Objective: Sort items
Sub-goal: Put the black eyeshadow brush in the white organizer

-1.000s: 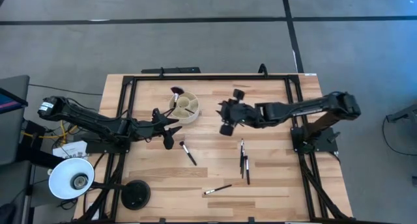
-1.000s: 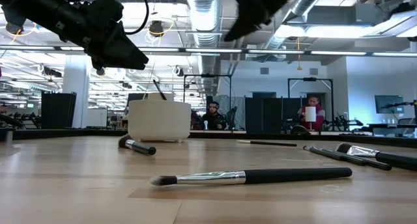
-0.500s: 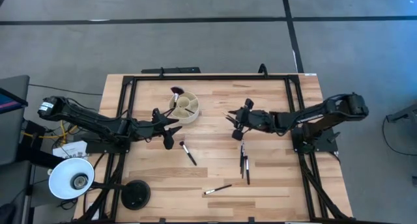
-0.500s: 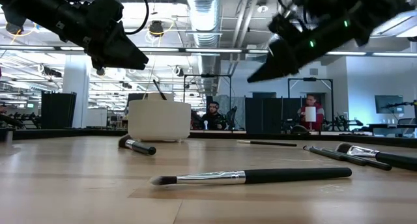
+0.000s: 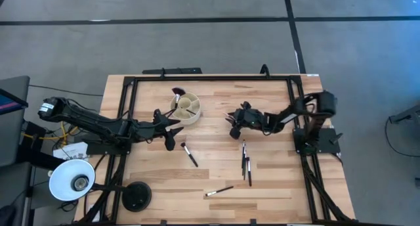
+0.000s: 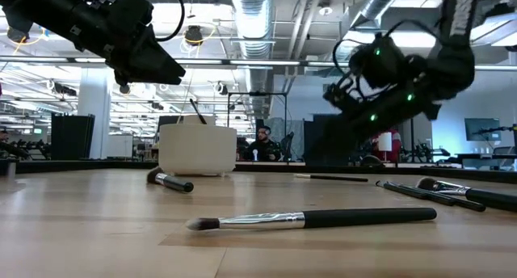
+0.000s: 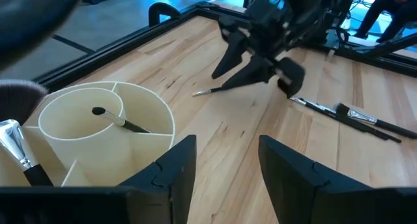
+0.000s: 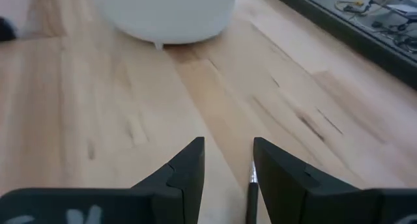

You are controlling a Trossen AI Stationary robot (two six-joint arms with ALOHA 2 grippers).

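Observation:
The items are thin dark-handled brushes lying flat on the wooden table: one (image 5: 189,154) near the centre, a cluster (image 5: 245,161) to the right, and one (image 5: 219,191) by the near edge. More stand in the cream divided cup (image 5: 186,108), among them one with a reddish head (image 5: 176,92). My right gripper (image 5: 231,125) is open and low over the table right of the cup. The end of a thin brush (image 8: 250,180) lies between its fingers, close to one; no touch shows. My left gripper (image 5: 174,131) hovers open beside the cup, holding nothing.
A black frame (image 5: 210,77) runs along the table's edges. A white lamp head (image 5: 71,180) and a round black base (image 5: 136,196) sit at the near left corner. Bare wood lies between the cup and my right gripper (image 7: 244,61). People sit in the room beyond the table.
My right gripper has come down from well above the table to just over its surface right of the cup, rolling as it sank, while the arm behind it folded back toward the table's right edge. Its finger gap looks unchanged. The brushes lie where they were.

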